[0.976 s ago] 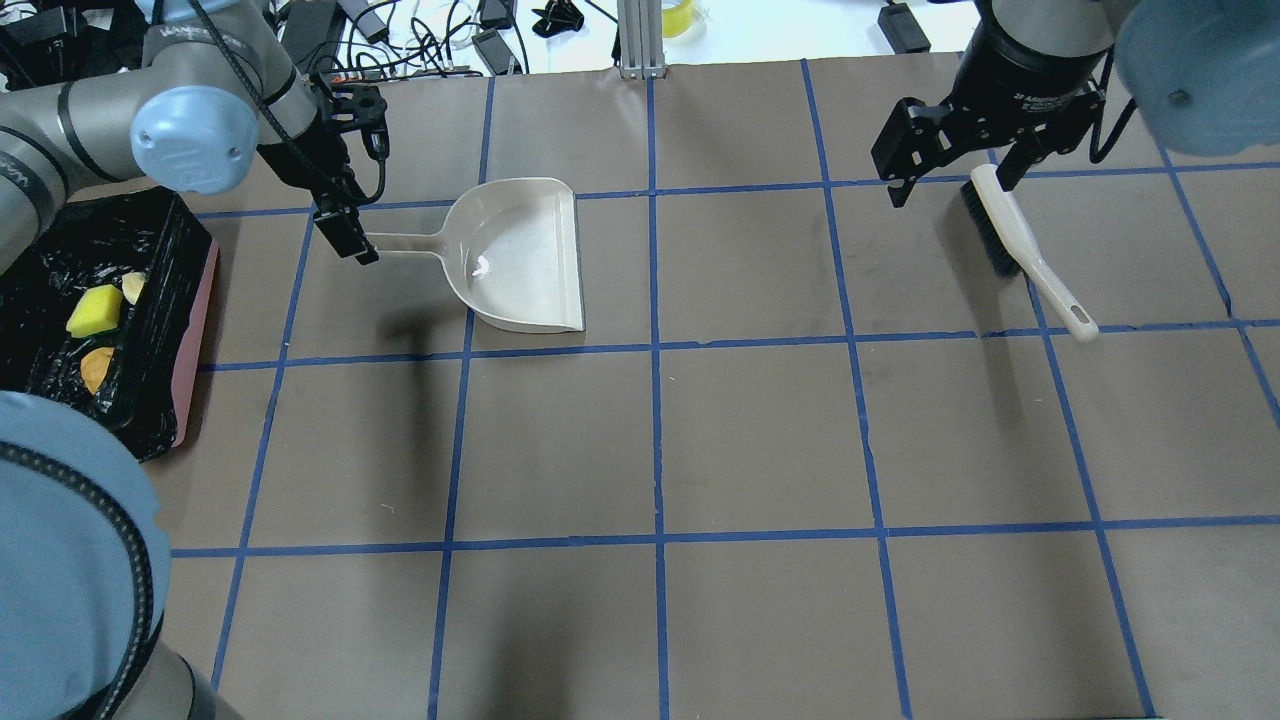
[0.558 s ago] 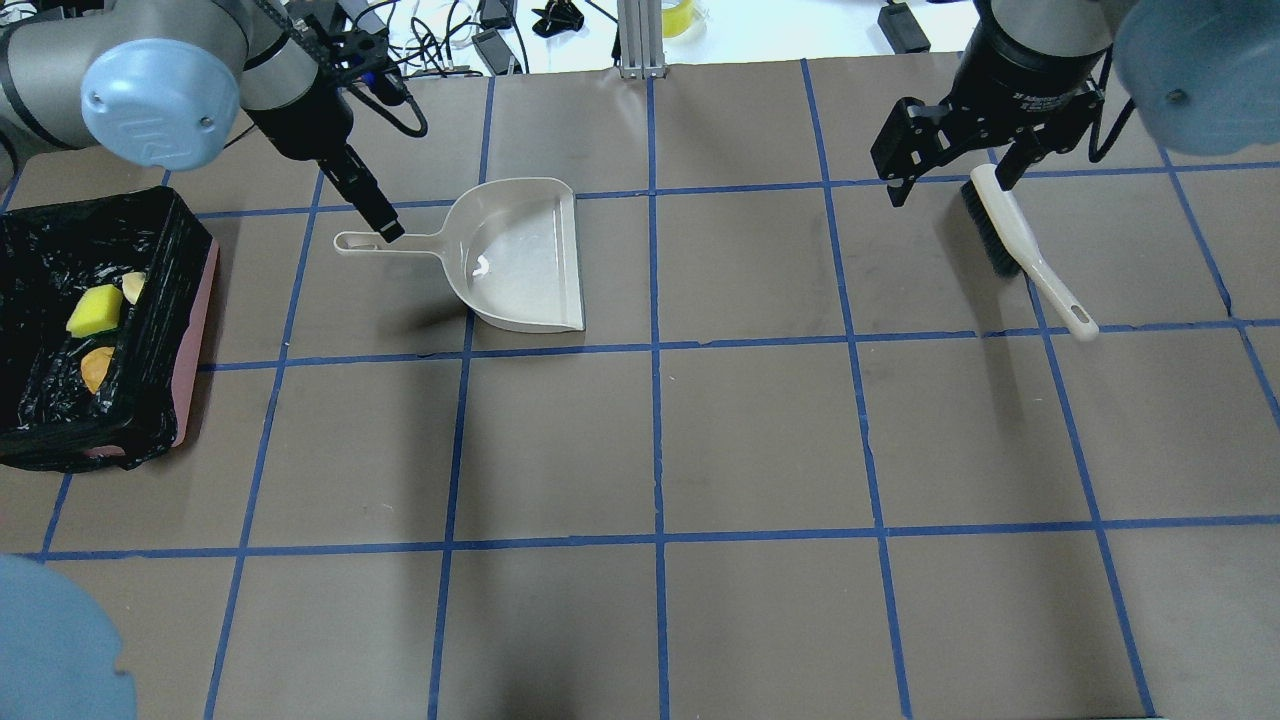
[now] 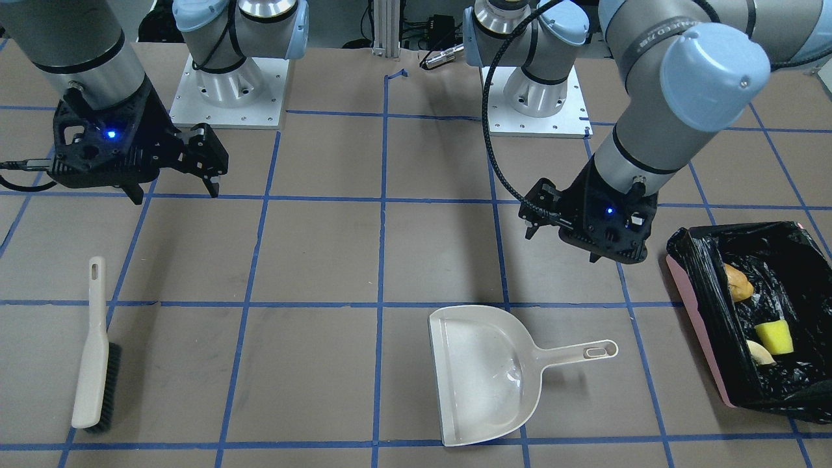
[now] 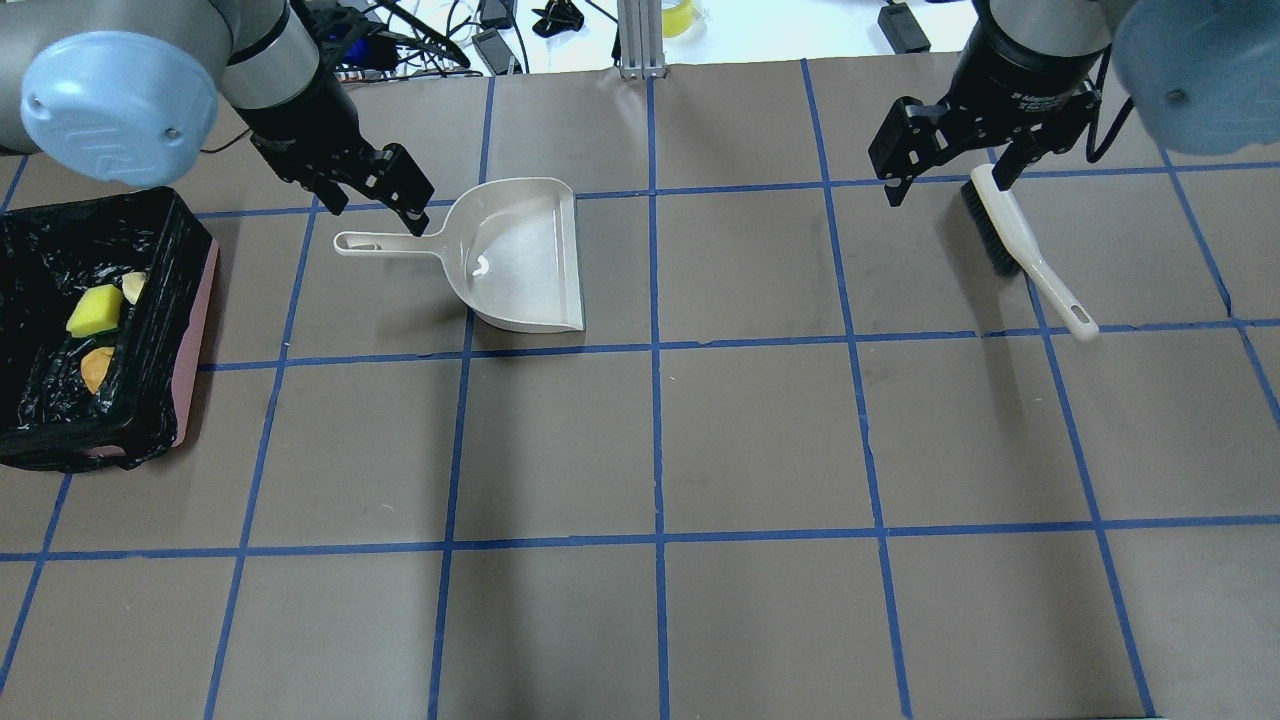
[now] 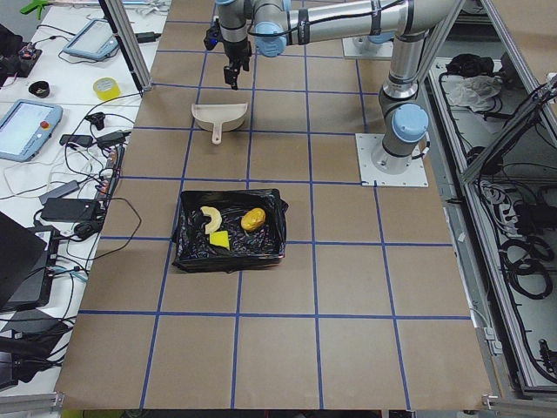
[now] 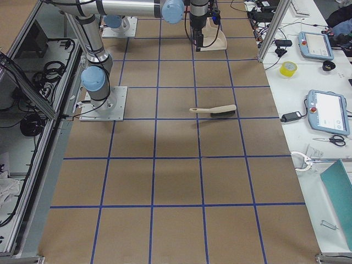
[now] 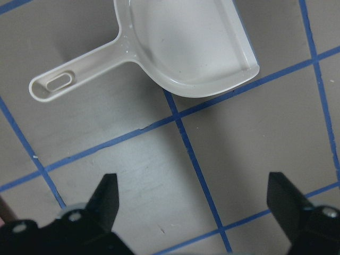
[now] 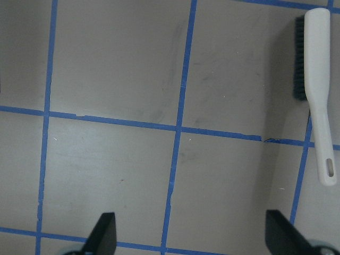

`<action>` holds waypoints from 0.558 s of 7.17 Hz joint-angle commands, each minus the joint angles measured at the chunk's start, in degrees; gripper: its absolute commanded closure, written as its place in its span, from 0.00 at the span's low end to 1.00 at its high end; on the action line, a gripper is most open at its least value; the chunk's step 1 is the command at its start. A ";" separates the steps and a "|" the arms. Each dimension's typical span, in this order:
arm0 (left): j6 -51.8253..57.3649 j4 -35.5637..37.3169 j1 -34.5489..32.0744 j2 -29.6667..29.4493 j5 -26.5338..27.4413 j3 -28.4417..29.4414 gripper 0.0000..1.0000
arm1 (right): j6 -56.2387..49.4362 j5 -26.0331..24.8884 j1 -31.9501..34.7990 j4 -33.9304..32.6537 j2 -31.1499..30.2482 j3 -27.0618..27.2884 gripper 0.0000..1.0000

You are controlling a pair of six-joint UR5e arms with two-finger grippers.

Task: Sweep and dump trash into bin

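Now, left end effector (image 4: 379, 216): I am seeing it hanging released, fingers spread wide, with nothing between them. It is hovering over the table (image 4: 760, 440) well above the dustpan's handle, not touching it; my left wrist camera is showing bare table between the two fingers and the handle lying apart from them.
Right end effector (image 4: 948, 188): it is also hanging released and gripping nothing. It is floating high over bare table beside the brush's handle, and in the right wrist camera the brush is lying off to one side, outside the gap between the fingers.
Trash: all three pieces are sitting inside the bin. I am counting the orange-yellow lump (image 3: 738, 283), the yellow wedge (image 3: 773, 337) and the pale rind slice (image 3: 759, 354), all resting on the black liner. The wedge and the slice are lying just beside each other, with the lump a little apart.
Bin (image 4: 203, 310): the pink container with the crinkly black bag is standing on the table on the robot's left, well apart from the dustpan.
Dustpan (image 4: 520, 260): it is lying flat on the table, handle pointing toward the bin, pan looking clean apart from a glossy reflection.
Brush (image 4: 1010, 235): it is lying on the table on the robot's right side, well apart from the dustpan.
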 commanded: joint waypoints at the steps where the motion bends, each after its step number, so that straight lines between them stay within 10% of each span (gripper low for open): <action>1: -9.46 -7.05 -0.07 5.12 2.80 0.10 0.00 | 0.00 -0.51 0.00 0.00 -0.09 0.00 0.00; 4: -11.78 -8.15 -0.07 9.53 2.45 -0.16 0.00 | 0.35 0.27 0.00 0.00 0.17 0.00 0.00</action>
